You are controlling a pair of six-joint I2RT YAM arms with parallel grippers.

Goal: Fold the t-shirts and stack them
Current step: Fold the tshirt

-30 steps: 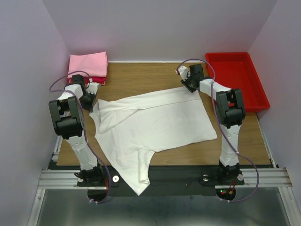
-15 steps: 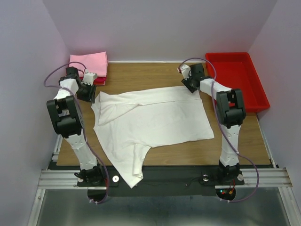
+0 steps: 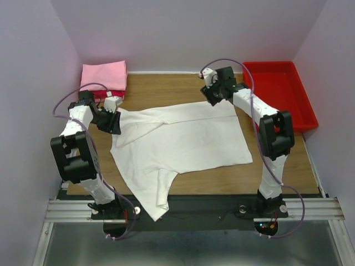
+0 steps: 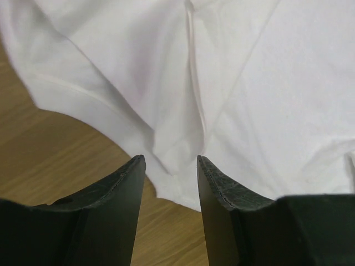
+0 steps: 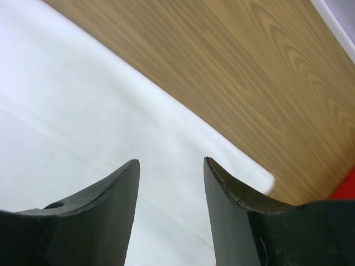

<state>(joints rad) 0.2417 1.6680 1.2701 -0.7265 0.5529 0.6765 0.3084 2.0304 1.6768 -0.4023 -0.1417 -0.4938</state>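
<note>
Both arms have shifted since half a second ago: the left gripper [image 3: 113, 122] swung away from the pink stack and now sits at the white t-shirt's [image 3: 183, 141] far left corner, while the right gripper [image 3: 211, 97] lifted and moved off to the left, just past the far right corner.

Nearest the bases, one sleeve [image 3: 158, 202] droops over the table's [image 3: 166, 88] front edge onto the black rail, so its tip is hard to follow. The rest of the tee lies spread across the middle of the wood, all plain white from what shows. It has a diagonal fold line running along the far side and some wrinkles by the left corner.

From above you can't really read either set of jaws, but the wrist cams sort it out. The left gripper [image 4: 171, 160] has its jaws parted with nothing pinched, just rumpled white cloth [image 4: 222, 83] lying past the tips. The right gripper [image 5: 171, 162] is the same, jaws apart and holding nothing, hanging over the shirt's edge [image 5: 83, 111] and bare wood. Both wrist views crop the shirt heavily.

At the back left, the folded pink t-shirt [image 3: 104, 76] sits on a red t-shirt [image 3: 115, 95] that's mostly buried under it and partly behind the left arm's cable. At the back right is the red plastic tray [image 3: 308, 111]; the right wrist cam only catches a sliver of it [image 5: 346, 185].
</note>
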